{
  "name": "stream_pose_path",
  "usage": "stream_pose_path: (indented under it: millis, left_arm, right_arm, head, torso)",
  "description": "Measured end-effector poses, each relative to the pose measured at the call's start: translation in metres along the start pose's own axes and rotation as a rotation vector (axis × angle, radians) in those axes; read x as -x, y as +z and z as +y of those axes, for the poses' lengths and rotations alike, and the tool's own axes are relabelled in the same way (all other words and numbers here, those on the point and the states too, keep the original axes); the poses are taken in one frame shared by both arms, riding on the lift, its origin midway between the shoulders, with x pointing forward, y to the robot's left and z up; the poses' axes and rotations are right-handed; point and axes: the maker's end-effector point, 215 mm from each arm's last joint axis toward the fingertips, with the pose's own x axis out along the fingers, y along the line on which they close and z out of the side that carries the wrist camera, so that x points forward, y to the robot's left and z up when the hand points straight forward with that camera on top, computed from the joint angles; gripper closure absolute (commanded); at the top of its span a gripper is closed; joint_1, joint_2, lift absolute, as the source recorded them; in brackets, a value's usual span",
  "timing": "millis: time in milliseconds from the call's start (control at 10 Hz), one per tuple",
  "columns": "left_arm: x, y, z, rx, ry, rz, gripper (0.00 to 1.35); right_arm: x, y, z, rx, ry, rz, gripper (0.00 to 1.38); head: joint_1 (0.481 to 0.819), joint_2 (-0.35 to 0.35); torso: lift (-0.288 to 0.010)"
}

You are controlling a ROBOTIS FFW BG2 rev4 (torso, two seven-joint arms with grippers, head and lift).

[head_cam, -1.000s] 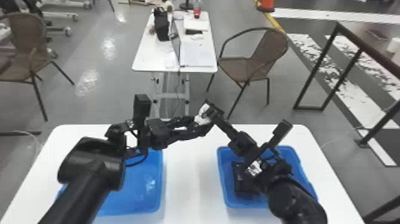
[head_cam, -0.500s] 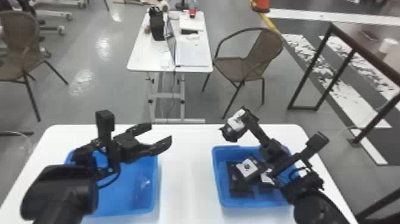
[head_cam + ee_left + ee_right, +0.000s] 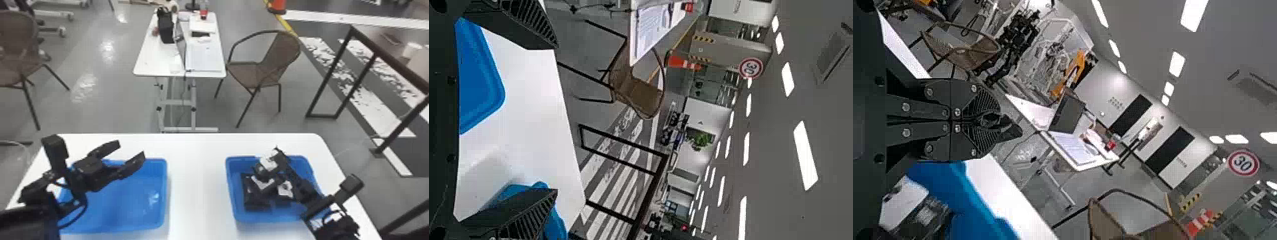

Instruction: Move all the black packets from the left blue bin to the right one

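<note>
Black packets (image 3: 257, 199): several, right blue bin (image 3: 268, 219), one o'clock. Right gripper (image 3: 996, 121), above: jaws clenched on labelled packet (image 3: 267, 163). Left gripper (image 3: 131, 149), ten o'clock: jaws released. Handling: probably light, pliable, slippery; pinch one edge.

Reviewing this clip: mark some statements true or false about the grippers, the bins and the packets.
1. The black left gripper has its two flat fingers pressed together. False: they are spread apart.
2. The black right gripper holds a black packet with a white label. True.
3. The rectangular blue left bin touches the similar right bin. False: white tabletop lies between them.
4. Other black packets lie in the right bin. True.
</note>
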Motion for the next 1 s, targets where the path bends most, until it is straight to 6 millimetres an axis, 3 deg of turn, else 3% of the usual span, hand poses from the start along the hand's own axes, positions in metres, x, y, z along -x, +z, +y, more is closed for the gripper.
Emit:
stream_pose_path:
  millis: [100, 200, 300, 500, 700, 900, 1000]
  left_arm:
    - [0.018, 0.005, 0.009, 0.001, 0.04, -0.029, 0.11]
    - [0.033, 0.012, 0.016, -0.018, 0.072, -0.054, 0.13]
    - [0.047, 0.019, 0.021, -0.044, 0.099, -0.07, 0.13]
    - [0.073, 0.032, 0.03, -0.088, 0.163, -0.087, 0.13]
    - [0.117, 0.051, 0.045, -0.156, 0.245, -0.087, 0.13]
    - [0.158, 0.074, 0.051, -0.289, 0.352, -0.06, 0.13]
    - [0.173, 0.076, 0.048, -0.333, 0.409, -0.057, 0.13]
  right_arm:
    - [0.006, -0.012, -0.015, -0.011, -0.034, 0.017, 0.82]
    - [0.014, -0.019, -0.033, 0.013, -0.084, 0.04, 0.59]
    - [0.025, -0.018, -0.05, 0.07, -0.136, 0.06, 0.47]
    - [0.048, 0.009, -0.067, 0.246, -0.223, 0.067, 0.1]
    - [0.077, 0.039, -0.053, 0.432, -0.275, 0.047, 0.1]
    - [0.11, 0.064, -0.015, 0.634, -0.274, 0.033, 0.11]
    - [0.125, 0.069, 0.002, 0.713, -0.261, 0.032, 0.12]
  head:
    - [0.695, -0.091]
    - [0.695, -0.084]
    - [0.695, -0.082]
    - [0.695, -0.098]
    - [0.695, -0.086]
    - [0.695, -0.05]
    - [0.695, -0.041]
  torso:
    - [0.0]
    - [0.0]
    - [0.0]
    - [0.0]
    - [0.0]
    - [0.0]
    - [0.0]
